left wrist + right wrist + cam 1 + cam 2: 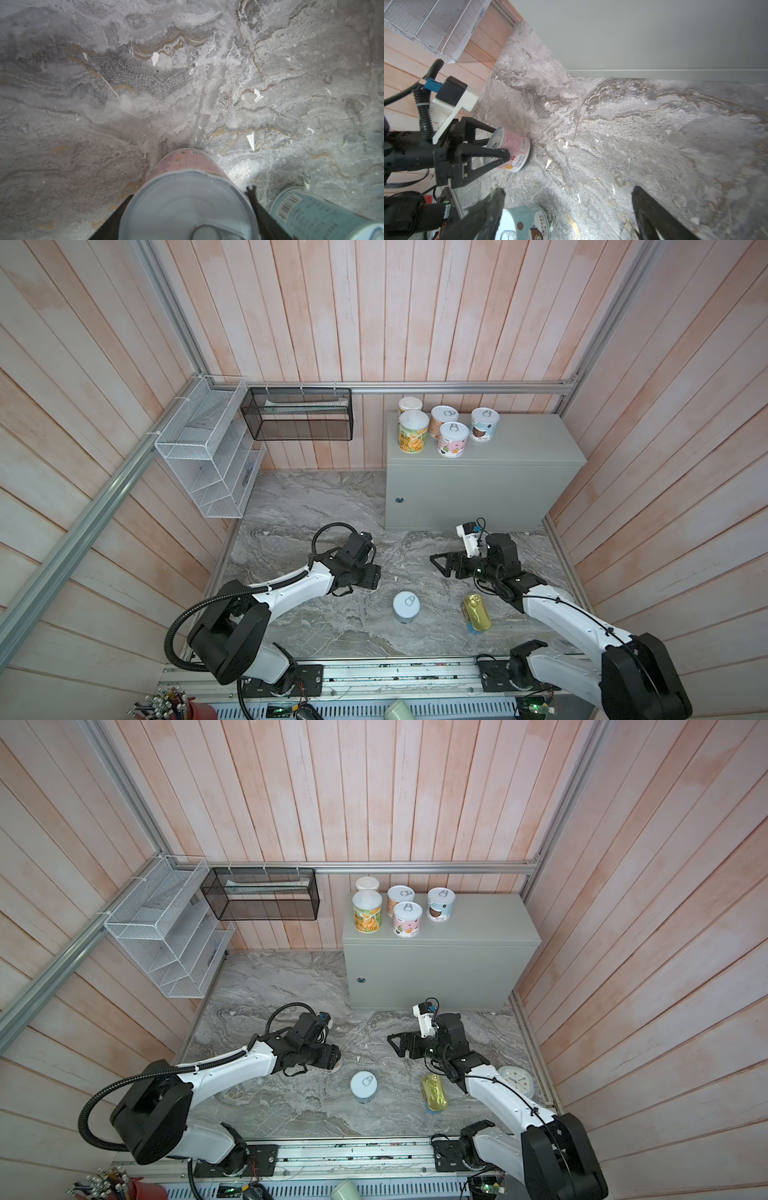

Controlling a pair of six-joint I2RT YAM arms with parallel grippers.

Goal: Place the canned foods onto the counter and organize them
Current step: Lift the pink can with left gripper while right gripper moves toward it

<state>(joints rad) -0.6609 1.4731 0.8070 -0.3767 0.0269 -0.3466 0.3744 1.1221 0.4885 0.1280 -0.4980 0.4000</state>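
Five cans stand at the back left of the counter [523, 456]: two yellow-green ones with white lids [413, 432] [410, 405] and three pastel pull-tab cans [444, 419] [454, 439] [485, 425]. Low over the marble floor, my left gripper [370, 583] [189, 193] is shut on a pink pull-tab can [187, 207] [515, 149], a jaw on each side. A pale blue can [406, 606] [311, 214] [525, 222] stands on the marble just beside it. The flat gold oblong tin [477, 611] lies further right. My right gripper [440, 564] [568, 197] hangs open and empty in front of the counter.
A white wire rack [208, 456] and a black mesh basket [299, 414] hang on the wood walls at back left. A round white clock [514, 1080] lies on the marble, partly under my right arm. A metal rail [374, 676] runs along the front edge.
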